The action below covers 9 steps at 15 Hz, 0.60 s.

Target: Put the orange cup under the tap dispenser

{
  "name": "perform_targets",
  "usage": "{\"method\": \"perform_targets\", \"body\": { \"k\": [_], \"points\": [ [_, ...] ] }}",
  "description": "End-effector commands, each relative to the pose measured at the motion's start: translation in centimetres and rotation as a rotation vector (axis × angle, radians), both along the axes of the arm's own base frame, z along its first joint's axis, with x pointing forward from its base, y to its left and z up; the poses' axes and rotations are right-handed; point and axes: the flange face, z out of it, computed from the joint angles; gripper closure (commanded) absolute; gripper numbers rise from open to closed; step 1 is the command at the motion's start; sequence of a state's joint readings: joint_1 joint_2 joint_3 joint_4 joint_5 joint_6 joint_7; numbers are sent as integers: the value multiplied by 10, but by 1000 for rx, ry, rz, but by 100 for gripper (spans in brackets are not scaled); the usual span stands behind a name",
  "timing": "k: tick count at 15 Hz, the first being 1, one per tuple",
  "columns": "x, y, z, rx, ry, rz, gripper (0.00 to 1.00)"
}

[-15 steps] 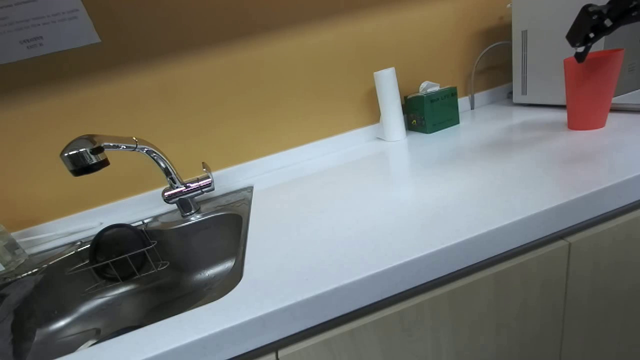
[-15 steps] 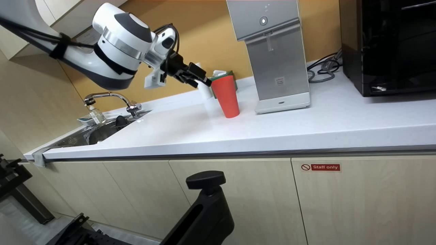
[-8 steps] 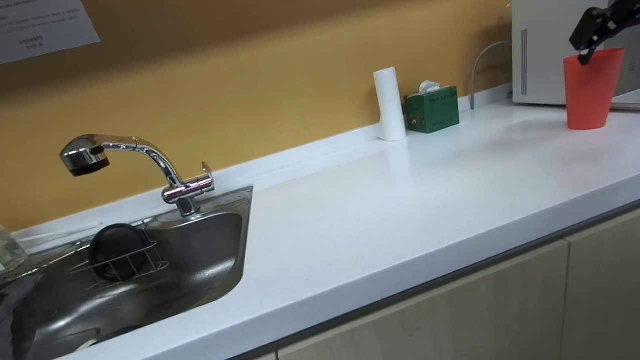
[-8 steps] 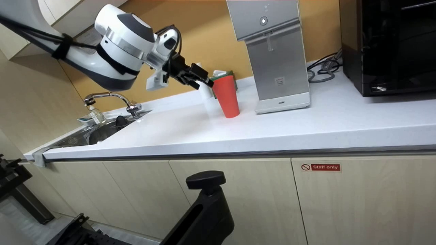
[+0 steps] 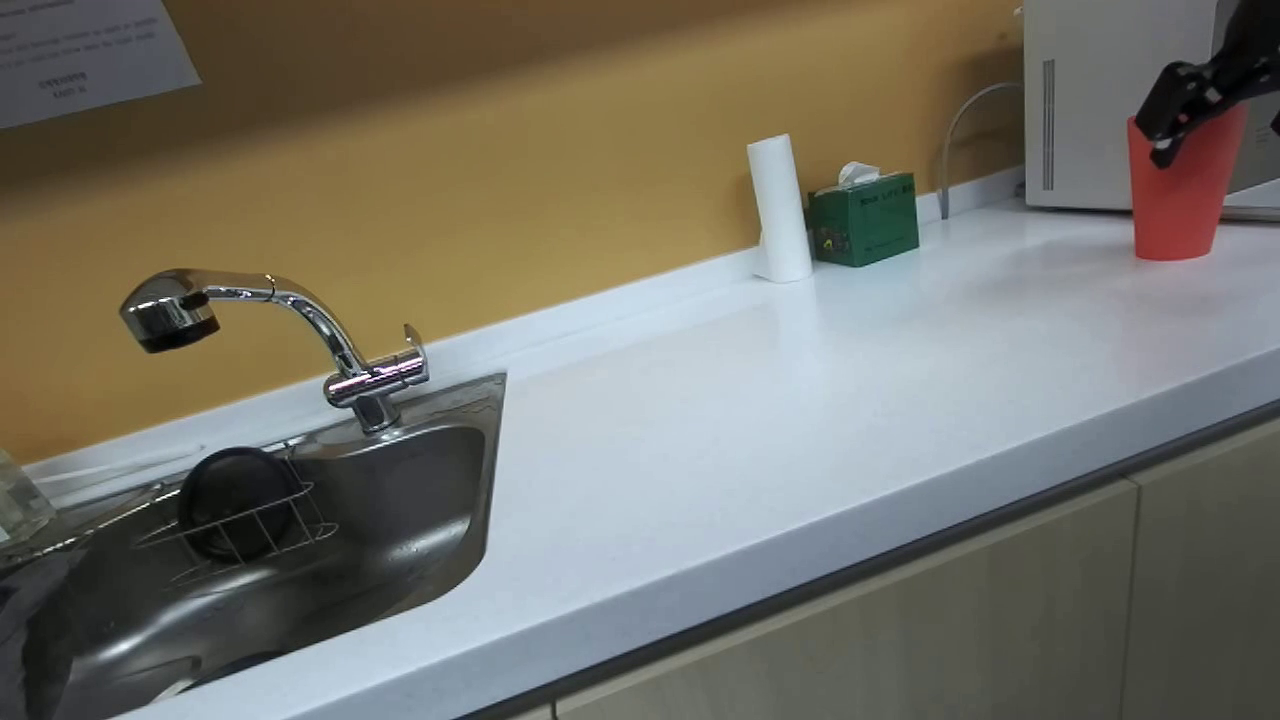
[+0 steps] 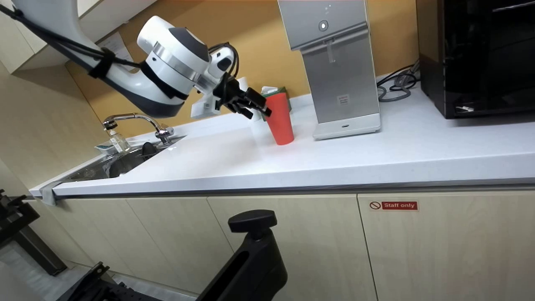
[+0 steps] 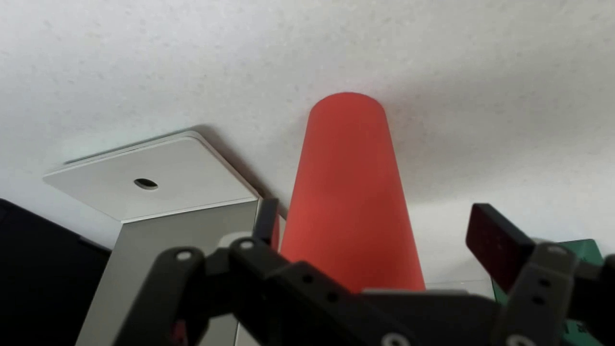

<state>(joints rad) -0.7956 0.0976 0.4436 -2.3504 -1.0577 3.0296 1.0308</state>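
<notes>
Between the back and front edges of the smooth white counter (image 6: 209, 161), the cup (image 6: 281, 121) is standing upright, its plain, matt, red-orange wall tapering toward the base. Near it, a grey, flat-faced dispenser (image 6: 340, 83) is rising from a thin white foot (image 7: 185, 178) pierced by an oval hole. The gripper (image 7: 377, 228) is hanging near the cup's upper part, its block-shaped fingers (image 7: 499, 245) spread; in the wrist view the cup is showing between them, close to one and apart from the other. The views are not revealing whether either is touching it. Along the back edge, a green box (image 5: 870, 222) is holding white tissue (image 5: 858, 175), with a white cylinder (image 5: 780, 210) standing just beside it. Farther along that edge, a steel sink (image 5: 400, 480) is containing a wire rack (image 5: 260, 506), in which a round black object (image 5: 235, 485) is leaning, while a chrome tap (image 5: 318, 318) is arching overhead.
</notes>
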Motion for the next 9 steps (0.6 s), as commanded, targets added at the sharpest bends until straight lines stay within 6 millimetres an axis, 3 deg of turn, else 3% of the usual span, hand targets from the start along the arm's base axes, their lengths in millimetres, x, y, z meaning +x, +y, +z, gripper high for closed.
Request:
{"method": "perform_targets", "body": {
  "k": [1, 9],
  "points": [
    [17, -10, -3, 3, -25, -37, 0],
    [34, -17, -26, 28, -46, -44, 0]
  ]
}}
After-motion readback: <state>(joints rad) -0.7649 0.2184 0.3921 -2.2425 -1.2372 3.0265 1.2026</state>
